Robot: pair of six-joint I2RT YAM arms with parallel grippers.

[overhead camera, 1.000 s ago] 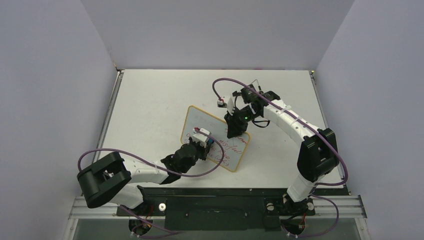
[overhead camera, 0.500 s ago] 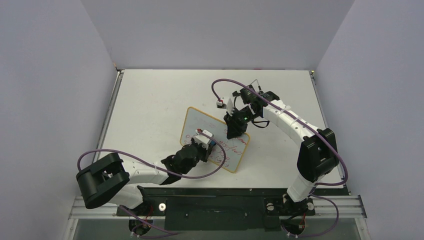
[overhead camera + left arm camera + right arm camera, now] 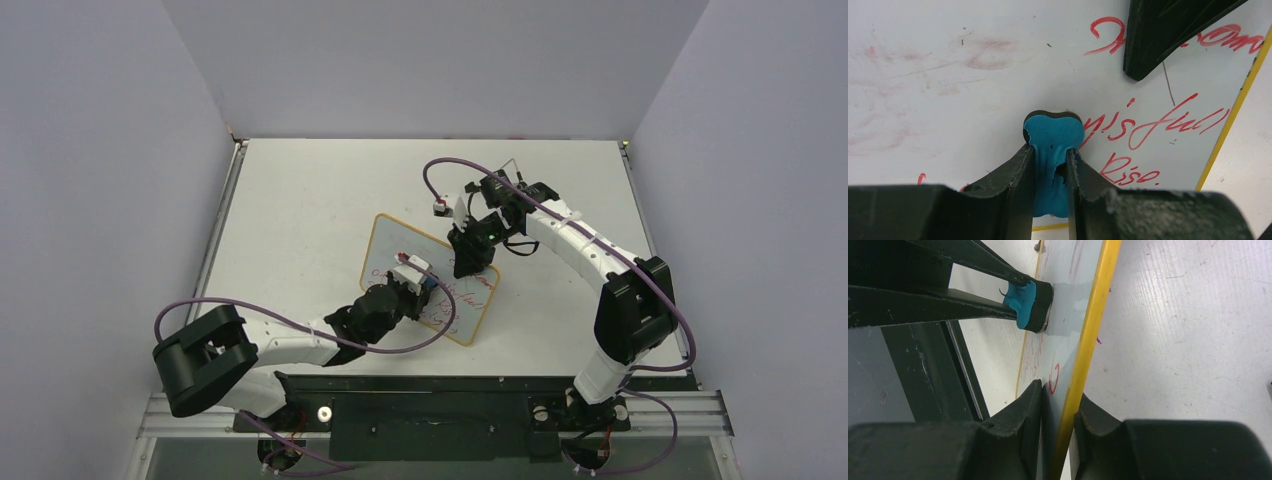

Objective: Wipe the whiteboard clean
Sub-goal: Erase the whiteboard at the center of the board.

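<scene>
- Top view: left arm stretches low, left tool (image 3: 418, 283) at the whiteboard (image 3: 392, 243) on the worktop (image 3: 300, 200); right arm bends, right tool (image 3: 470, 262) at its edge.
- Left wrist: tool pinches a blue eraser (image 3: 1053, 131) against the board ahead.
- Right wrist: tool clamps the board's yellow frame.

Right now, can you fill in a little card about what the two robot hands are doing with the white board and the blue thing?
Left gripper: shut on the small blue-and-black eraser block, black pad pressed against the board
Right gripper: shut on the yellow-wood edge of the small rectangular whiteboard
Red handwriting: on the part nearest the right gripper
Faint pink smudges: on the other part
Underneath: white table
</scene>
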